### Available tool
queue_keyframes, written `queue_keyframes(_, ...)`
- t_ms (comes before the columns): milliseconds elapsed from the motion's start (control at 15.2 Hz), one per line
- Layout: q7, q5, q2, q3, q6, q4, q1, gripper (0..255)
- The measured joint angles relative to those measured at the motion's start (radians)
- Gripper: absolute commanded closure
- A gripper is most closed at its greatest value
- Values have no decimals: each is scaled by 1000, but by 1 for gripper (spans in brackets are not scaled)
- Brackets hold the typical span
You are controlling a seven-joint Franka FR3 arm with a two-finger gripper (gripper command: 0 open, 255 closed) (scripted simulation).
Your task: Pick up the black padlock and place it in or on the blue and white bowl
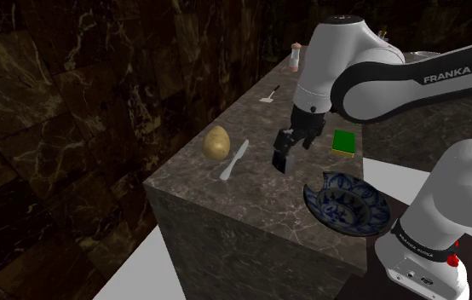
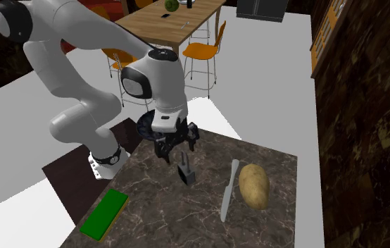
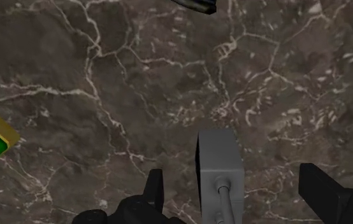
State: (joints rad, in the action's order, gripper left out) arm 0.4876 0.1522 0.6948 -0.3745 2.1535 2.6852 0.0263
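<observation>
My jaws stand wide over the boxy grey padlock (image 3: pixel 220 162).
Veined marble worktop (image 3: pixel 137 83); neither finger touches the lock, bare stone around.

The shoulder view is dim: the dark marble wall (image 1: pixel 72 111) and the worktop (image 1: pixel 226 204) take little light, while the white arm (image 1: pixel 354 60) is the brightest thing, its shell shading softly from pale on top to grey beneath. The second exterior view is much brighter, its white floor (image 2: pixel 271 63) lit flat and even, though the right-hand wall (image 2: pixel 369 106) is dark. In the wrist view, light falls evenly over the worktop's pale veins, and the padlock (image 3: pixel 218 159) shows mid-grey with one darker side face.
</observation>
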Motion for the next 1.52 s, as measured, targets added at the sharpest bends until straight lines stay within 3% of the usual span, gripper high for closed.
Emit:
queue_keyframes(396,8,-2,-56,-21,102,41,-12,0)
queue_keyframes(792,8,-1,-61,-23,118,52,-12,0)
queue_keyframes(858,8,-1,-61,-23,118,52,-12,255)
queue_keyframes(1518,8,-1,-61,-23,118,52,-12,255)
